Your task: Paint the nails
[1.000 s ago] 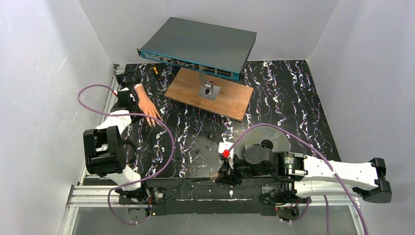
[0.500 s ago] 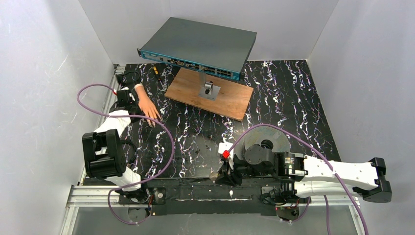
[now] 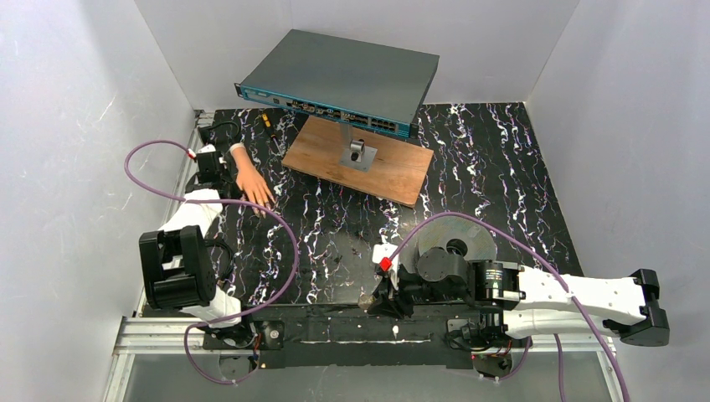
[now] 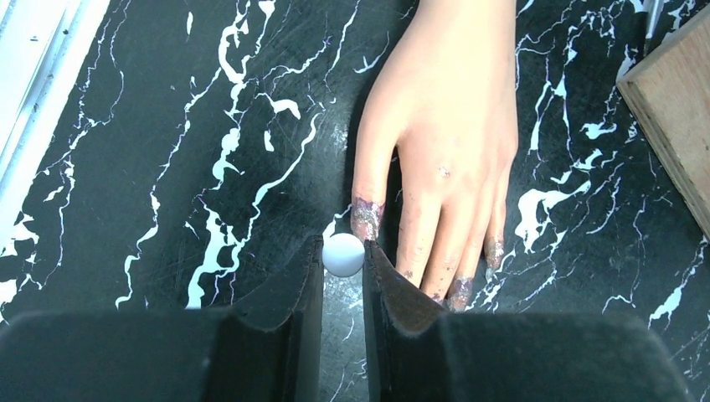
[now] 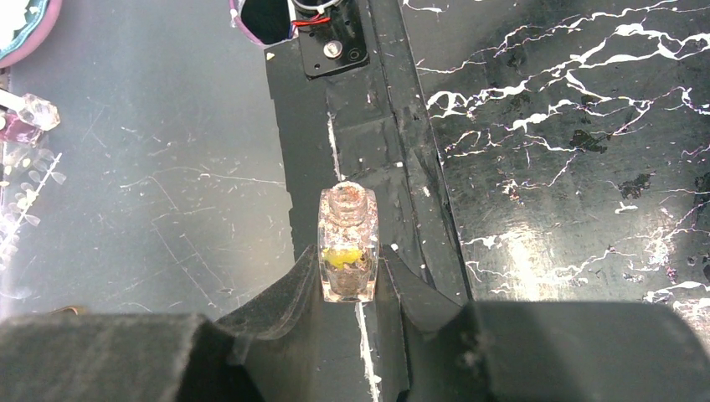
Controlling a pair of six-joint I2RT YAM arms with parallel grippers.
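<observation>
The left arm [image 3: 211, 298] is swung a little toward the left edge of the tabletop. Its black elbow block [image 3: 172, 268] is brought lower, toward the near left corner, and is turned slightly, so that the white forearm [image 3: 199, 208] is seen stretched longer toward the far edge. The left gripper [image 4: 343, 255], closed on a white knob [image 4: 343, 249], is drawn with its wrist toward the left edge, and a narrow strip of black marble is opened between the wrist housing and the mannequin hand [image 3: 251, 177]. The purple cable [image 3: 155, 144] is carried along: the top of its loop is shifted toward the left edge.
</observation>
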